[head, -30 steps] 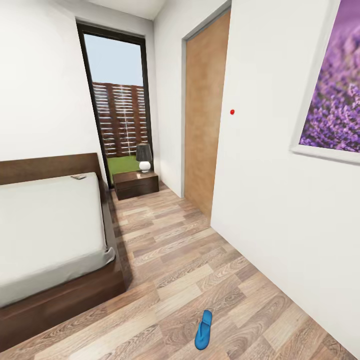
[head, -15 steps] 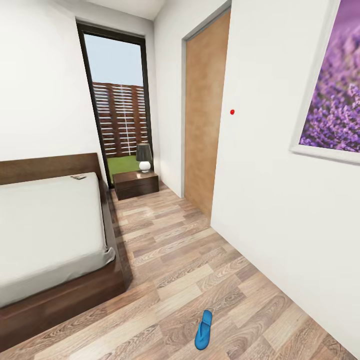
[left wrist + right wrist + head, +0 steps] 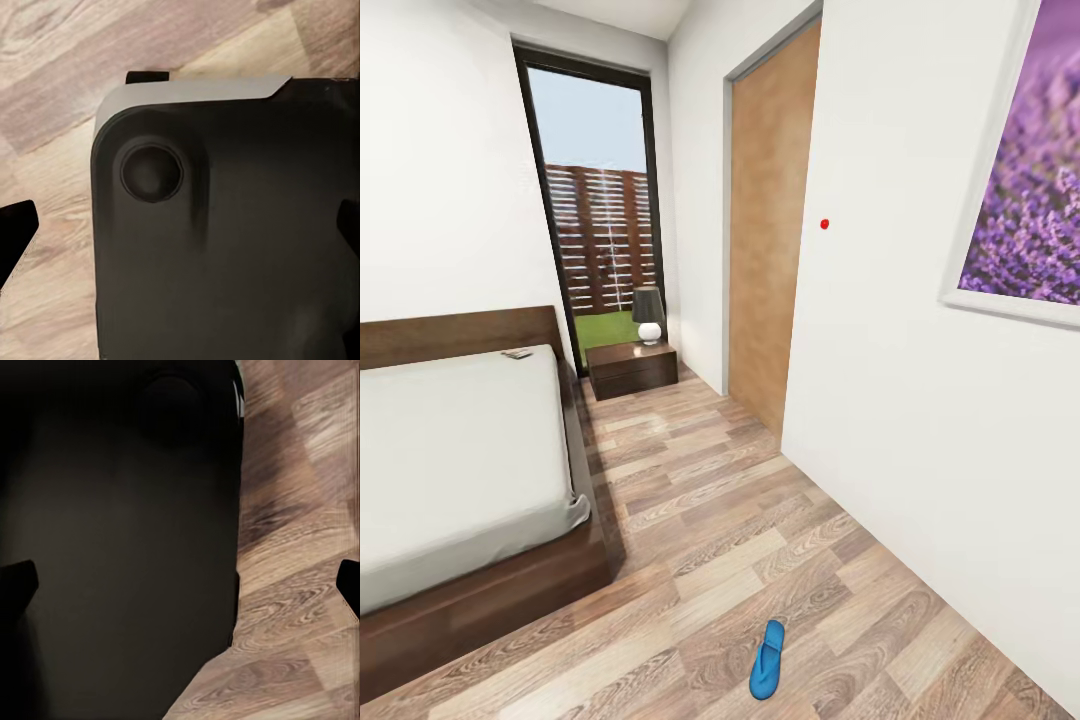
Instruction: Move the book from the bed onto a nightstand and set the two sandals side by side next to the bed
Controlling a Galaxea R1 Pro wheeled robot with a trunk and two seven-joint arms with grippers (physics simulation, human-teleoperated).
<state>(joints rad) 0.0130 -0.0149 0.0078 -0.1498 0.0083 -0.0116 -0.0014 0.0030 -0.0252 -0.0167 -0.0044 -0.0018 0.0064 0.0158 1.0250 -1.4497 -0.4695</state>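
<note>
From the head, the book (image 3: 516, 353) lies on the bed (image 3: 455, 440) near its headboard, the nightstand (image 3: 632, 368) (lamp on top) stands beyond, one blue sandal (image 3: 766, 659) lies on the floor; both wrist views show dark robot body over planks, fingertips spread wide.

No text, label, brand, number or sign could be read anywhere. The book (image 3: 516, 353) on the bed (image 3: 460, 450) was too small and far off for any lettering on its cover to be made out, and the lavender picture (image 3: 1028, 180) carried no writing.
</note>
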